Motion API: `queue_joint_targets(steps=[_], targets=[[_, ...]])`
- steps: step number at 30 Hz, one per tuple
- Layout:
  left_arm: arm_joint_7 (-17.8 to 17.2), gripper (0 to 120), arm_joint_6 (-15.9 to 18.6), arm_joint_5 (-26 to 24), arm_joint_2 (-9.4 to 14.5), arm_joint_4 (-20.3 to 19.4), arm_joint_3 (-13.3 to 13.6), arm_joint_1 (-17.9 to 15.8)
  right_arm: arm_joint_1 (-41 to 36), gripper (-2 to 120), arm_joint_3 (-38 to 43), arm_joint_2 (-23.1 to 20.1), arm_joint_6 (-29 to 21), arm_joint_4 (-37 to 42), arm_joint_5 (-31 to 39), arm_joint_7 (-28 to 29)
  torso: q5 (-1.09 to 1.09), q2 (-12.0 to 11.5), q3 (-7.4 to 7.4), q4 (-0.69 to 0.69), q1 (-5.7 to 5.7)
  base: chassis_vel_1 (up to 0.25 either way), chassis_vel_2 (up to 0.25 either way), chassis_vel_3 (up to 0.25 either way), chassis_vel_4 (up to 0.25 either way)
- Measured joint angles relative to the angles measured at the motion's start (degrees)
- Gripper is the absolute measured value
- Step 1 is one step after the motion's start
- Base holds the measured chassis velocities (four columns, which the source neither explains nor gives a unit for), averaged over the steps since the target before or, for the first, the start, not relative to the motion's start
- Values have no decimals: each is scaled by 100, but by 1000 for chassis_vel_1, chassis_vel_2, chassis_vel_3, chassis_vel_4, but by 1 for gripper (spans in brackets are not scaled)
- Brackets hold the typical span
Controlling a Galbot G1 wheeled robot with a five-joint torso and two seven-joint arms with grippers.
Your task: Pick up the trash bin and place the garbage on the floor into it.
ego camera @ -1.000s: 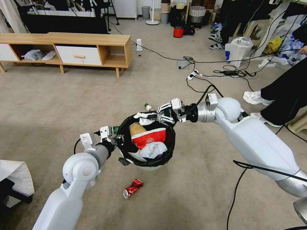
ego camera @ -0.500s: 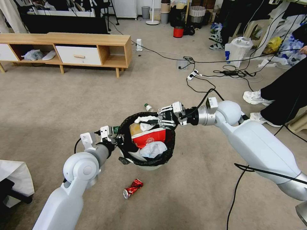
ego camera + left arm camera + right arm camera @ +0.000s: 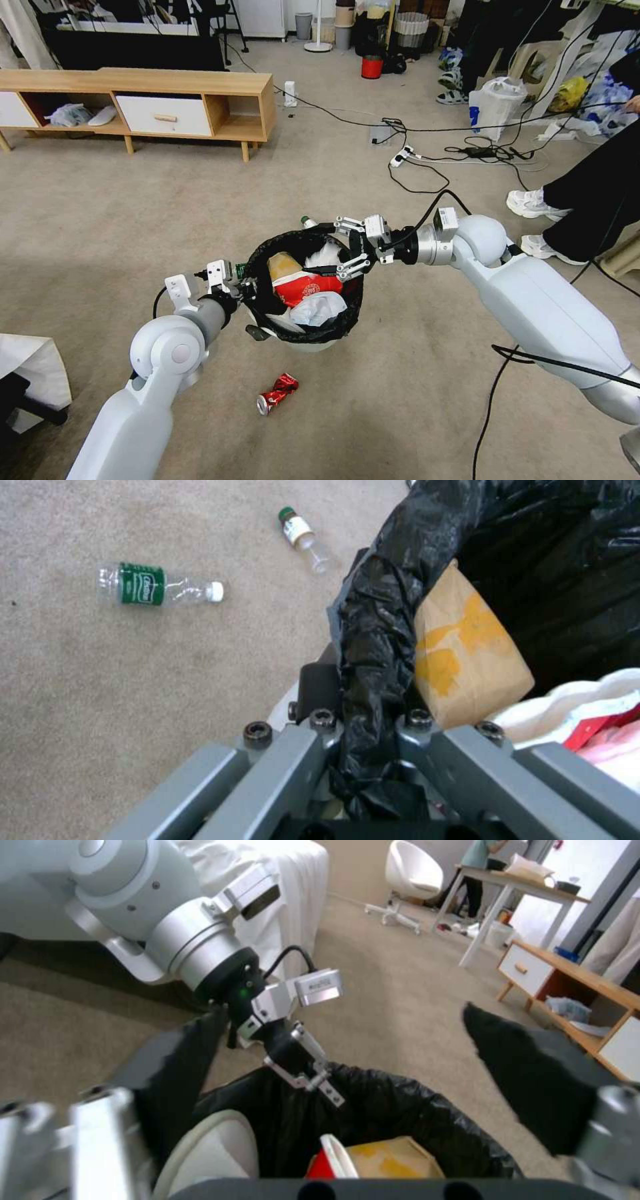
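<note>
The trash bin [image 3: 303,339], a white pail with a black bag [image 3: 400,1112] over its rim, hangs from my left gripper [image 3: 250,293], which is shut on the near rim [image 3: 373,680]. Inside lie a brown cardboard piece [image 3: 467,650], a red-white carton [image 3: 307,290] and white tissue [image 3: 327,257]. My right gripper [image 3: 339,247] hovers over the bin's far side, open and holding nothing, its black pads [image 3: 180,1065] spread wide. On the floor [image 3: 413,373] lie a crushed red can [image 3: 277,393], a green-labelled bottle [image 3: 157,585] and a small bottle [image 3: 303,537].
A low wooden cabinet [image 3: 167,100] stands at the back left. Cables and a power strip [image 3: 400,157] cross the carpet behind the bin. A person's shoes [image 3: 533,203] are at the right. White cloth [image 3: 27,367] lies near the left edge.
My right gripper carried the white tissue over the bin and opened, so the tissue now lies inside. The left arm and the bin have barely moved.
</note>
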Motion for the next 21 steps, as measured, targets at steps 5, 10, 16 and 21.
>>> queue_joint_targets(steps=[5, 10, 16, 21], targets=[[0, 2, -3, 2, 9, -20, -11, 19, -14, 99, 14, -21, 0, 22, 5, 12, 0, 0, 0, 0, 0, 0, 0, 0, 0], [-3, 2, -5, 12, 9, -40, -15, 24, -16, 100, 17, -16, 3, 33, 8, 51, 0, 0, 0, 0, 0, 0, 0, 0, 0], [-4, 2, -6, 19, 6, -54, -17, 35, -65, 100, 18, -22, 7, 66, 9, 67, 0, 0, 0, 0, 0, 0, 0, 0, 0], [-7, 2, -22, 32, 7, -57, -33, 57, -72, 100, 94, -39, 8, 122, 39, 83, 0, 0, 0, 0, 0, 0, 0, 0, 0]])
